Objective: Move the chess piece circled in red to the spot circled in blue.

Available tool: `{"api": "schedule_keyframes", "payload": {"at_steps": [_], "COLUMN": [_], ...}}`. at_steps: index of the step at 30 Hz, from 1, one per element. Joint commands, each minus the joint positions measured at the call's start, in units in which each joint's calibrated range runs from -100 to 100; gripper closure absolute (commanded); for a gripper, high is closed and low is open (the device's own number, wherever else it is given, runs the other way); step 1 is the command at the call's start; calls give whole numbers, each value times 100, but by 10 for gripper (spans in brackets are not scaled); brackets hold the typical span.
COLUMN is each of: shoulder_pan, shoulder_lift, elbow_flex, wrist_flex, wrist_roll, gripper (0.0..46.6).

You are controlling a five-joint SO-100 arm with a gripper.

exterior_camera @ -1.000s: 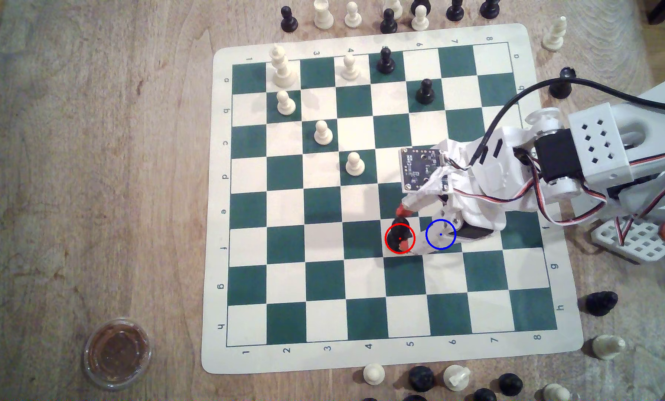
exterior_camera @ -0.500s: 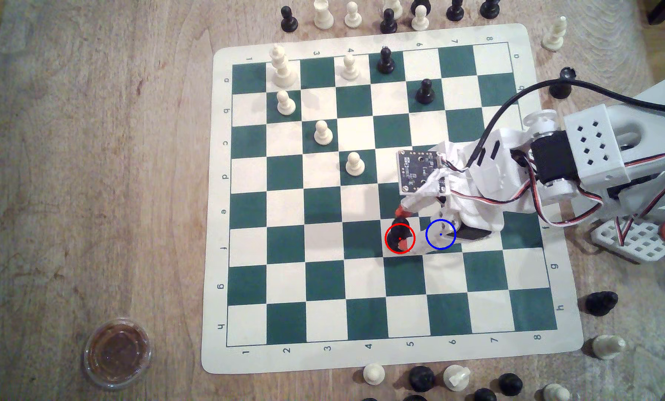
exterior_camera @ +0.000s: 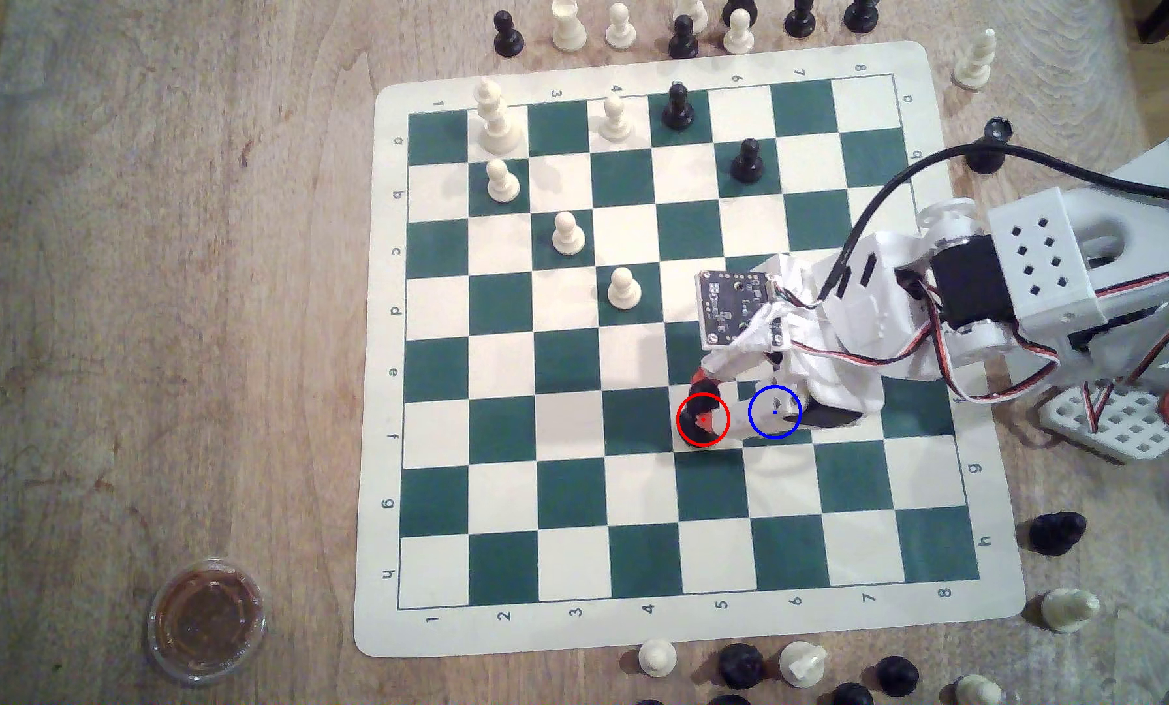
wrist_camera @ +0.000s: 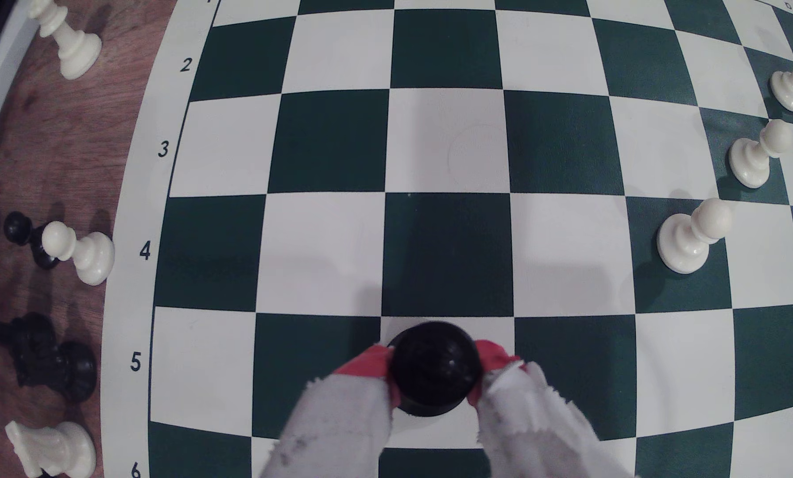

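The glossy black chess piece [exterior_camera: 701, 434] with a round knob stands on a white square inside the red ring, in the exterior view. My gripper [exterior_camera: 703, 396] comes in from the exterior view's right and is shut on it. In the wrist view the red fingertips [wrist_camera: 367, 363] press both sides of the piece [wrist_camera: 433, 367], whose base rests on the board. The blue ring [exterior_camera: 775, 412] marks the adjacent square to the exterior view's right. The gripper's white body covers most of that dark green square.
White pawns [exterior_camera: 622, 288] [exterior_camera: 568, 234] and black pawns [exterior_camera: 747, 161] stand farther up the board [exterior_camera: 432, 434]. Loose pieces line the far edge [exterior_camera: 568, 27] and near edge [exterior_camera: 737, 664]. A clear cup [exterior_camera: 207, 620] sits at the lower left. A black cable [exterior_camera: 907, 176] arcs over the board's right side.
The finger on the near side of the piece has closed in against it, so both red tips now grip it. The wrist has edged slightly toward the exterior view's left.
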Motion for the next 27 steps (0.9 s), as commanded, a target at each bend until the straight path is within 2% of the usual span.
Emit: {"api": "schedule_keyframes", "payload": {"at_steps": [1, 12, 21, 27], "shoulder_pan": [17, 87, 71, 32], "shoulder_lift": [-84, -1281, -2444, -2741], "elbow_flex": [-280, -525, 146, 445], "wrist_flex": [-106, 697, 1639, 1958], "wrist_roll": [-10, -5, 83, 137], "gripper": [442, 454, 455, 456]}}
